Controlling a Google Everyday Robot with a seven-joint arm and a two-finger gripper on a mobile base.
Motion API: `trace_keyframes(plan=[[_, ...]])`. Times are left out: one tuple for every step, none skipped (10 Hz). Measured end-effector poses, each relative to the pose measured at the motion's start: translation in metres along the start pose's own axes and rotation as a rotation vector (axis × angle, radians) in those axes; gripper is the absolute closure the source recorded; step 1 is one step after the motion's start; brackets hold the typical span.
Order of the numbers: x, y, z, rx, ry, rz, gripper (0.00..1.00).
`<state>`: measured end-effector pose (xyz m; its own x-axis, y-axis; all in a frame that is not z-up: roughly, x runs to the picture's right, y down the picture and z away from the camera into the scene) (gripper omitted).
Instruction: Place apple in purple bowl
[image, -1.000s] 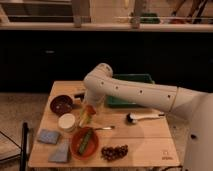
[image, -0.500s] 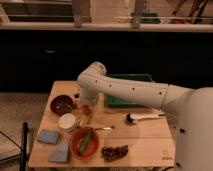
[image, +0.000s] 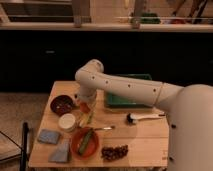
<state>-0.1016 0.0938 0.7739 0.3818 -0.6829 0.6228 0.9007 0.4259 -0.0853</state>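
1. Wooden counter (image: 140, 142) before dark cabinets; holds purple bowl (image: 62, 105), white cup (image: 67, 122), orange bowl (image: 85, 142), grapes (image: 114, 152).
2. Gripper (image: 85, 106) hangs just right of the purple bowl; apple (image: 84, 106) apparently clamped in the jaws, above the counter.
3. Risk: releasing here drops the apple outside the rim.
4. Risk: travelling low could nudge the bowl or cup.

Gripper (image: 85, 103) holds apple (image: 85, 106) beside purple bowl (image: 62, 105)
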Motion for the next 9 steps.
trace_keyframes(plan=[[-0.001,-0.006,-0.004,0.009,0.006,-0.015,1.0],[-0.001,-0.012,-0.005,0.014,0.009,-0.029,1.0],[-0.002,-0.024,-0.006,0.023,0.011,-0.054,1.0],[-0.005,-0.037,-0.005,0.028,0.011,-0.081,1.0],[-0.007,-0.052,-0.005,0.036,0.013,-0.111,1.0],[-0.007,-0.062,-0.004,0.043,0.015,-0.133,1.0],[-0.006,-0.068,-0.004,0.047,0.014,-0.15,1.0],[-0.007,-0.079,-0.002,0.052,0.01,-0.173,1.0],[-0.009,-0.089,0.0,0.056,0.004,-0.197,1.0]])
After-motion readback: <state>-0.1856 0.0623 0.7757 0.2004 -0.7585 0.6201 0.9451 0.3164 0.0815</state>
